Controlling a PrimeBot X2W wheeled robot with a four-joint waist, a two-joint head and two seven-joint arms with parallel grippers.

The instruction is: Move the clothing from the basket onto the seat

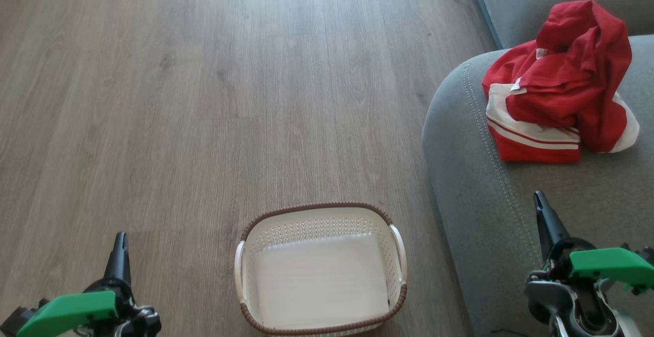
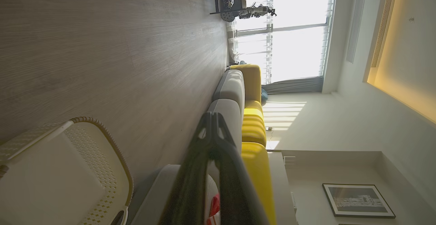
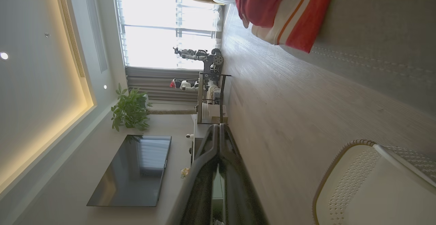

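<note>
The right hand (image 1: 539,199) is hovering over the near part of the seat (image 1: 470,173). Its two dark fingers are pressing together to a single point and are gripping nothing. The right wrist view is confirming this: the right hand (image 3: 218,128) is showing its tips meeting with no fabric between them.

The left hand (image 1: 121,237) is hanging over the floor (image 1: 204,97), likewise pinched to a narrow point and carrying nothing. In its own wrist view the left hand (image 2: 212,116) is showing both tips touching.

The clothing (image 1: 562,81) is lying directly ahead of the right hand's fingertips, near but apart from them, and is resting wholly on the seat. The pile is bunched and is presenting no clear long axis. Its striped white band is running crosswise to the right fingers' line and is facing that hand. The right arm is clearly the nearer one; the left hand is sitting well apart, across the basket (image 1: 317,207).

The basket is standing on the floor between the two hands, inboard of the right hand and just beside the seat's rounded edge. Its interior is showing bare white plastic.

Judgement: the transfer is appearing complete. Any further tidying is falling to the right arm.
</note>
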